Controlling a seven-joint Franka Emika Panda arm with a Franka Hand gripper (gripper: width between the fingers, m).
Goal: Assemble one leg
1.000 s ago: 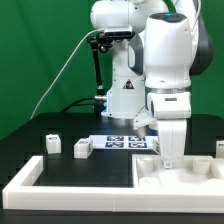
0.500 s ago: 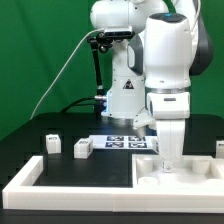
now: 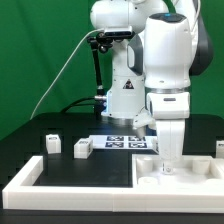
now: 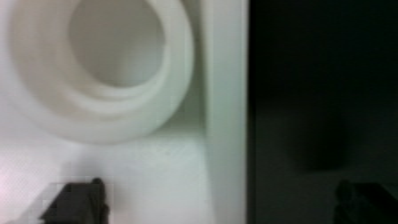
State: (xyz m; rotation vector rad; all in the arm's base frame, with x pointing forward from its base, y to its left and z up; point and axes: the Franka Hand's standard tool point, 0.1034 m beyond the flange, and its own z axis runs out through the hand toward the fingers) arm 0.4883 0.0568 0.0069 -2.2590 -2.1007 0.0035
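Spotting leg (image 3: 82, 148) loose at exterior view's left, well apart from tray (image 3: 187, 182) | finding gripper (image 3: 168, 165) low over tray's edge, jaws wide, empty | likely pre-pickup: needs lifting clear, crossing to leg, closing squarely

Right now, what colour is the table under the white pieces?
Black. The table shows best in the exterior view.

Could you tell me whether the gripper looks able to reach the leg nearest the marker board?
Probably yes: the leg stands by itself on the table with nothing above or against it. The gripper, jaws open, is low over the white tray and must lift first.
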